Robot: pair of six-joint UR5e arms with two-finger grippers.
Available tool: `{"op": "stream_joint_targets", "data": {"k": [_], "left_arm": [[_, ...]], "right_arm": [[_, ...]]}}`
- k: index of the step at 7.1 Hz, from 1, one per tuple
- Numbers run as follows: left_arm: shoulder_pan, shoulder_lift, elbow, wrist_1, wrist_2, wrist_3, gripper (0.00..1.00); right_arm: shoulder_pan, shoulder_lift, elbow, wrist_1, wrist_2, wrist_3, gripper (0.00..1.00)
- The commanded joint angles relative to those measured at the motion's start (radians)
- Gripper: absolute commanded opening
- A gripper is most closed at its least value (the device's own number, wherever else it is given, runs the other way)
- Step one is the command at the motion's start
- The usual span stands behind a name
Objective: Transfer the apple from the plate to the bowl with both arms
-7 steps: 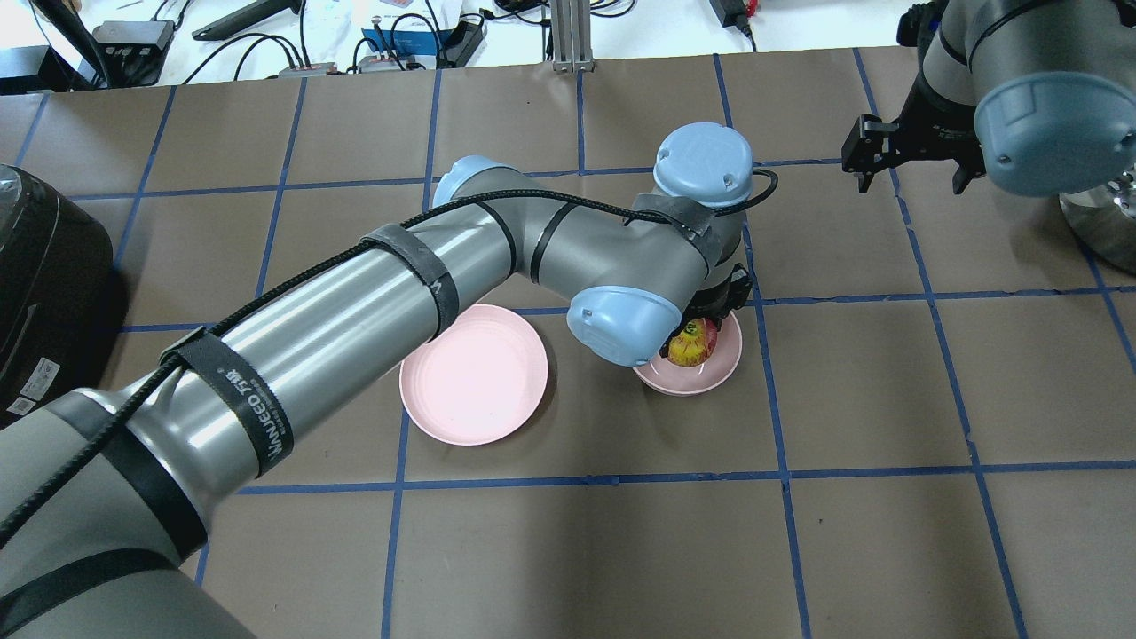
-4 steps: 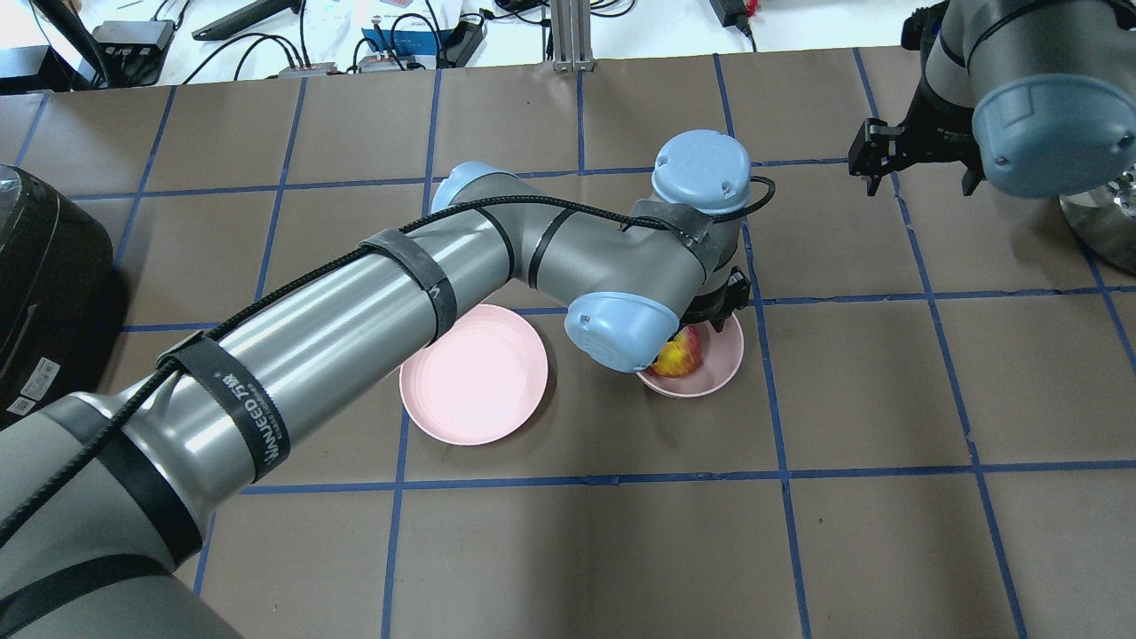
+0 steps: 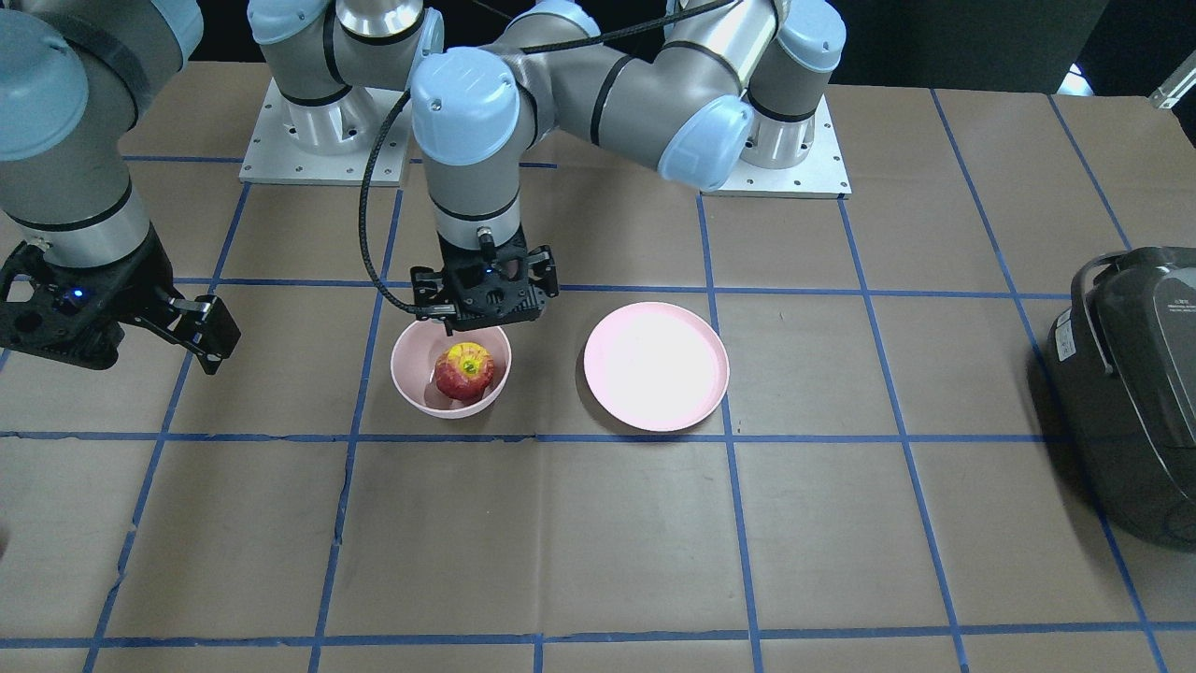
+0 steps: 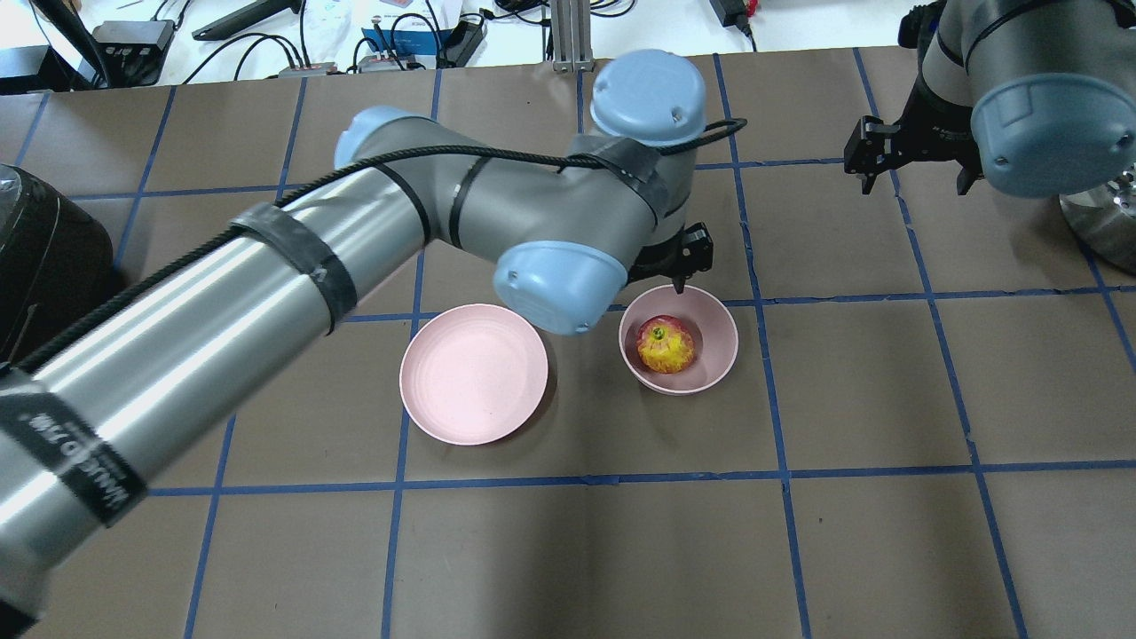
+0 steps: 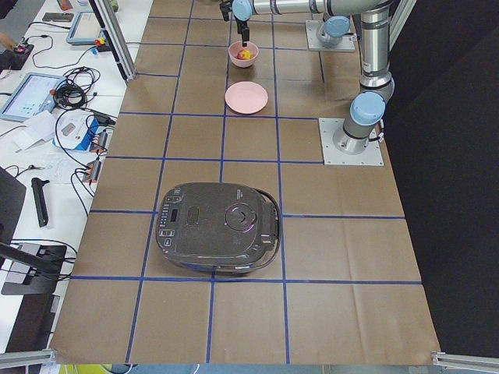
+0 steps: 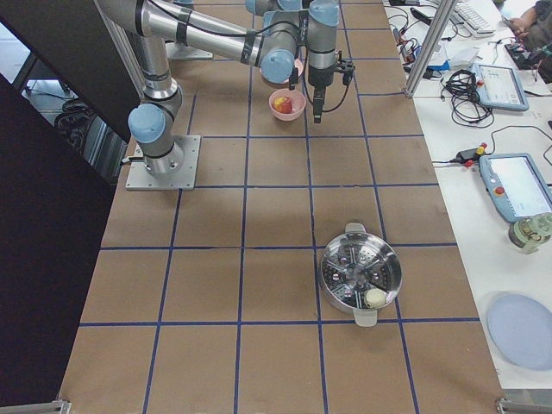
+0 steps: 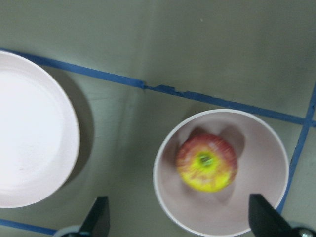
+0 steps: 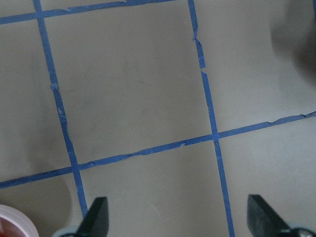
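The apple [image 3: 463,371] lies stem up in the pink bowl [image 3: 404,369], touching no gripper. It also shows in the overhead view [image 4: 666,346] and the left wrist view [image 7: 206,163]. The pink plate [image 3: 654,366] stands bare beside the bowl [image 4: 721,342]. My left gripper [image 3: 486,321] is open and empty, raised over the bowl's edge on the robot's side. My right gripper [image 4: 914,177] is open and empty, well off to the right over bare table. Its fingertips [image 8: 96,217] frame only taped squares.
A black rice cooker [image 3: 1131,393] sits at the table's left end. A steel steamer pot [image 6: 360,276] stands at the right end. Cables and devices [image 4: 266,44] lie beyond the far edge. Blue tape lines cross the brown table [image 4: 577,550].
My left gripper has risen off the apple and drawn away from the bowl, towards the far edge in the overhead view. The apple stays in the bowl. The right arm has hardly moved.
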Motion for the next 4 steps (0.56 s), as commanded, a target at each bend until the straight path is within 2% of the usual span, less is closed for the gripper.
{"op": "stream_joint_targets", "data": {"k": [1,2,4], "left_arm": [[0.176,0.162,0.012,-0.191,0.005,0.309,1.0],[0.262,0.234,0.012,-0.284,0.006,0.452,1.0],[0.393,0.312,0.012,-0.365,0.008,0.556,1.0]], "right_arm": [[0.049,-0.014,-0.007,-0.001,0.127,0.023,1.0],[0.097,-0.015,-0.017,-0.004,0.128,0.029,1.0],[0.169,-0.015,-0.039,-0.002,0.122,0.124,1.0]]}}
